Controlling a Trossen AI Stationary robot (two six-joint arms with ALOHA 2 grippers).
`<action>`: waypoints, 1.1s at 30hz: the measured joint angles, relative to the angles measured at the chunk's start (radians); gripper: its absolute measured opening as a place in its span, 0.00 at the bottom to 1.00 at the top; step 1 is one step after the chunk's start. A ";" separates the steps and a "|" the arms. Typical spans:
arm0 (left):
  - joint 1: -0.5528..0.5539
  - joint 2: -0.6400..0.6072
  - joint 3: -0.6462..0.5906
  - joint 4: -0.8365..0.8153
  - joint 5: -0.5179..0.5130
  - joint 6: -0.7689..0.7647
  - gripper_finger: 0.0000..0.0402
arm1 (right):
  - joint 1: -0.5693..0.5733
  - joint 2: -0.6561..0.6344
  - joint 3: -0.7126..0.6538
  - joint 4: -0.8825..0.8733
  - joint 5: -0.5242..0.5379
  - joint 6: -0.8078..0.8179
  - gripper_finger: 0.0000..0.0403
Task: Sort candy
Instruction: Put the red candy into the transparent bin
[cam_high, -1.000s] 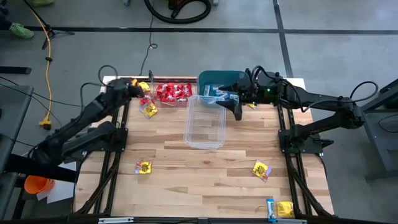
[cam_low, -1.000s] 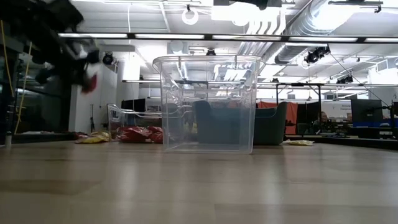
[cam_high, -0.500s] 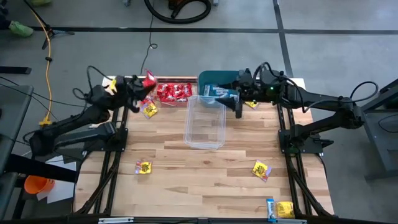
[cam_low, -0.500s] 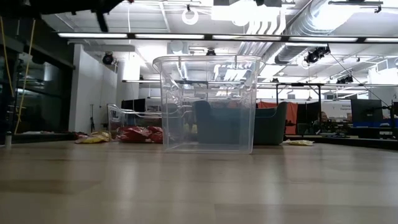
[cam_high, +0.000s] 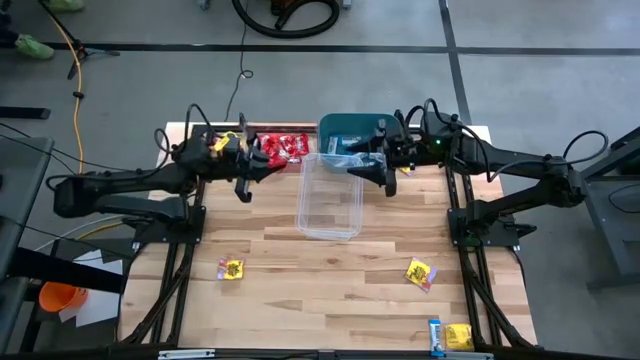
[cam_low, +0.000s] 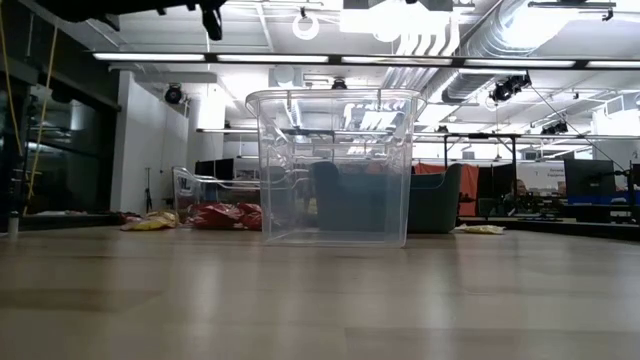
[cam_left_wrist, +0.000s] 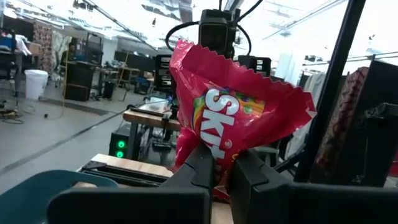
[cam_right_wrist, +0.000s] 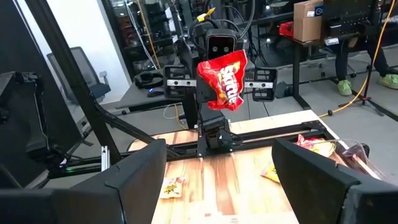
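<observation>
While the left gripper hung raised above the far left part of the table, its fingers were clamped on the bottom edge of a red candy packet, which stood upright between them; the right wrist view showed that same packet held aloft, facing across the table; the right gripper hovered over the far end of the clear tub, beside the teal bin, with its fingers spread wide and nothing between them; a heap of red packets lay in a clear bin at the far edge, just beyond the left gripper; a few yellow packets lay scattered on the wood, one near the left front, one near the right front, and another at the front right corner with a light blue packet just beside it; the clear tub stood upright and empty mid-table.
</observation>
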 joint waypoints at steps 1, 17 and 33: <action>-0.003 0.003 0.002 -0.001 0.000 0.001 0.02 | 0.000 0.000 0.000 0.000 0.000 0.000 0.72; 0.128 0.045 0.073 -0.201 -0.319 -0.183 0.03 | 0.000 0.000 0.000 0.000 0.000 0.000 0.72; 0.480 0.543 0.522 -1.064 -0.270 -0.071 0.17 | 0.000 0.000 0.000 0.000 0.017 0.007 0.72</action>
